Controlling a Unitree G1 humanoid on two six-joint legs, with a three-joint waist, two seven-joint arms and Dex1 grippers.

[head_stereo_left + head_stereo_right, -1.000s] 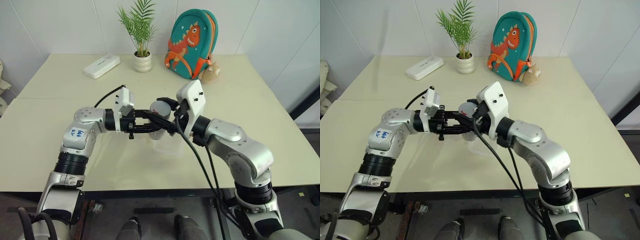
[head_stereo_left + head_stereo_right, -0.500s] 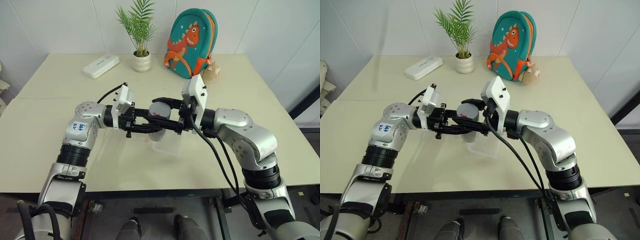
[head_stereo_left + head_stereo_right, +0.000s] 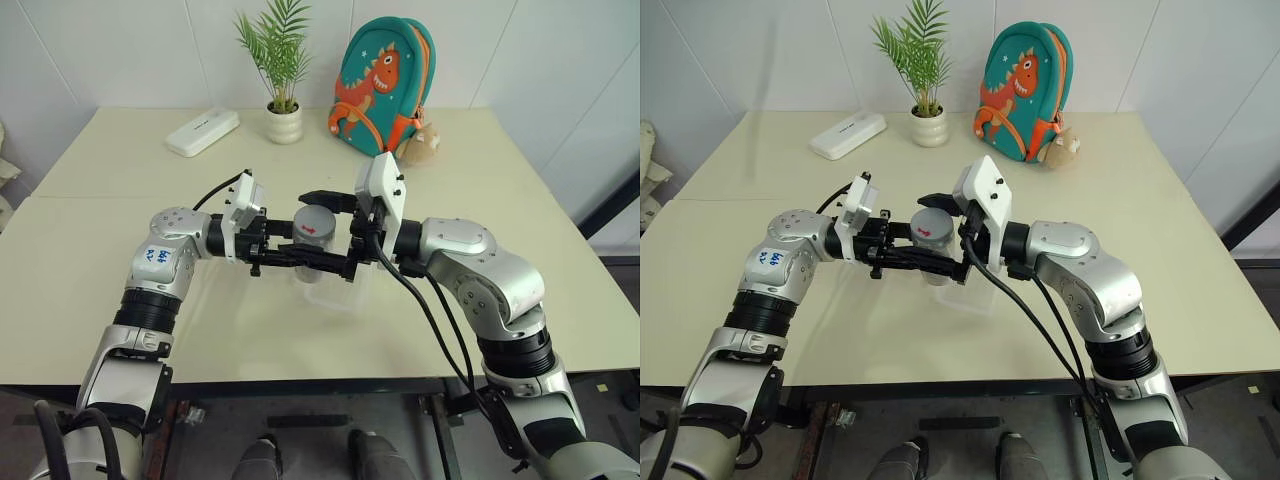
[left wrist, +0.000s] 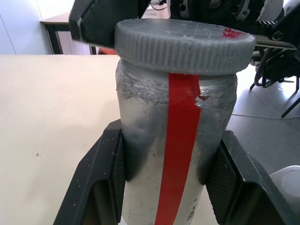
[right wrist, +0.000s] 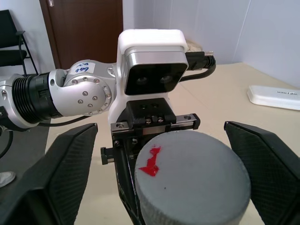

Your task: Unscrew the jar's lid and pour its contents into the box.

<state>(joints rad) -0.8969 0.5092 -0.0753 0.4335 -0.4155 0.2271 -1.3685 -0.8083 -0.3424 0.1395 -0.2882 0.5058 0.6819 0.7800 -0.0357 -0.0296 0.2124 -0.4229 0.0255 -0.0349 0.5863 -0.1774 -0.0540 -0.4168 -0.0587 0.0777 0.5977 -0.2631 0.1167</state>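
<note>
The left gripper (image 4: 166, 183) has its two black fingers (image 4: 101, 183) squeezed tight on the sides of the jar (image 4: 173, 140). The left wrist view shows the red stripe running down the jar's clear side, which the head views do not show well. The jar stands upright, held up in the air above the box (image 3: 338, 290). The box sits on the counter (image 3: 120, 270) right under the jar.

The grey lid (image 5: 192, 173) is on top of the jar. The right wrist view shows the small red mark on the lid. It also shows the right gripper (image 5: 164, 176) with its fingers (image 5: 61, 173) wide apart, one on each side of the lid, not touching it.

Farther back on the counter are a white case (image 3: 203, 131), a plant pot (image 3: 284, 122) and a dinosaur backpack (image 3: 383, 85).
</note>
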